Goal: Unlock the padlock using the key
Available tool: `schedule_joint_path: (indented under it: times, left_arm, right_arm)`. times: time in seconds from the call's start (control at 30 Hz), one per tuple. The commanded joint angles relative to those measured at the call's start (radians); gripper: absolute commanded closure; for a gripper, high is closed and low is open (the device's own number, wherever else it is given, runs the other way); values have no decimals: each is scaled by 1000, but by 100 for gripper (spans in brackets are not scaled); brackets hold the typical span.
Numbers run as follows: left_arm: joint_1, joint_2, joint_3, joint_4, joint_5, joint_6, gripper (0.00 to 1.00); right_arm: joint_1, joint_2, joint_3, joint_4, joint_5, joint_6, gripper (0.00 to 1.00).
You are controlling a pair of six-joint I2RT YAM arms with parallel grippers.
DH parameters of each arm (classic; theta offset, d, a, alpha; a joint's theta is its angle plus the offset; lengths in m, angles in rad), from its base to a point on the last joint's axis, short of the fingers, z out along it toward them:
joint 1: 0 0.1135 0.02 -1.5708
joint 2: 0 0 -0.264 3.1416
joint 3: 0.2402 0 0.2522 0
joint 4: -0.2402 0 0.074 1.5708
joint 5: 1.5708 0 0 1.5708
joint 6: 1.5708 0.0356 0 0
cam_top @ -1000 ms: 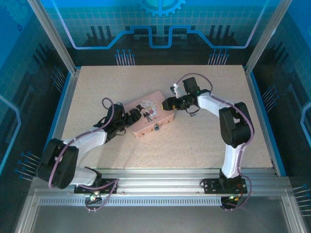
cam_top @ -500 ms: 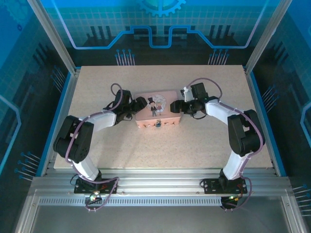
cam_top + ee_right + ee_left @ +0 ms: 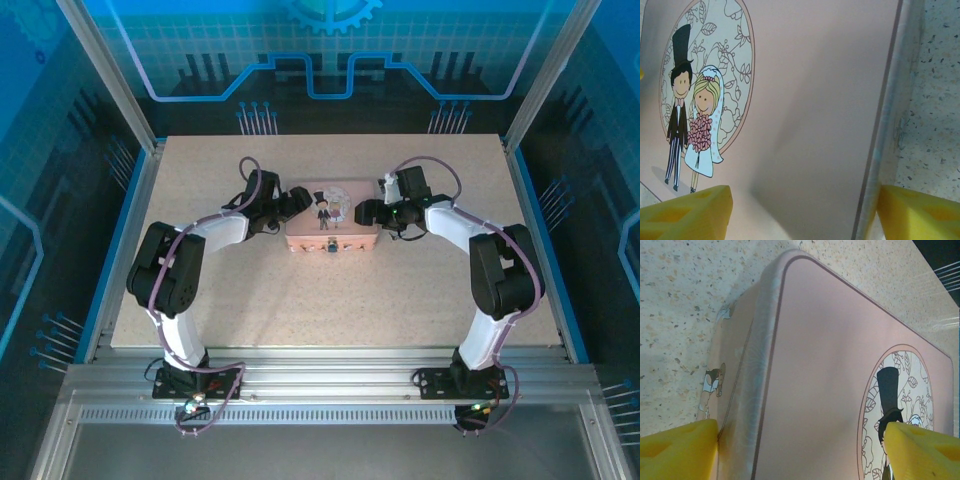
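Squared up from earlier skew and shifted rearward: pink box (image 3: 333, 222), padlock (image 3: 330, 246) faced toward near edge, likely readied for keying. Flanked by left gripper (image 3: 292, 203) and right gripper (image 3: 362, 212), both spread wide.

From my feed the pink box (image 3: 350, 232) has a smooth, satiny printed lid; the table (image 3: 400, 300) is matt — speckled like stone. The yellow finger pads (image 3: 675, 450) look matt and foamy, the front rail (image 3: 330, 385) brushed metal
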Motion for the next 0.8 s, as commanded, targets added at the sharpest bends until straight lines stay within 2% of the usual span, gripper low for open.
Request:
schedule_joint_path:
  times: [0.0, 0.03, 0.07, 0.33, 0.67, 0.77]
  left_arm:
    - [-24, -59, -8, 47, 154, 8, 13]
    - [-17, -71, -21, 47, 155, 10, 11]
    - [-8, -88, -35, 47, 153, 12, 5]
    - [69, -217, -107, 2, 150, 52, 5]
    - [60, -363, -243, -38, 157, 24, 5]
    - [43, -406, -284, -60, 149, 20, 5]
  right_arm:
    - [5, -4, 1, -3, -60, 5, 20]
    - [2, -11, 1, -9, -55, 1, 20]
    - [-3, -18, 0, -16, -49, -4, 19]
    - [-35, -88, -29, -71, -13, -24, 18]
    - [7, -89, -48, -76, -77, -32, 21]
    - [27, -92, -40, -91, -53, -35, 22]
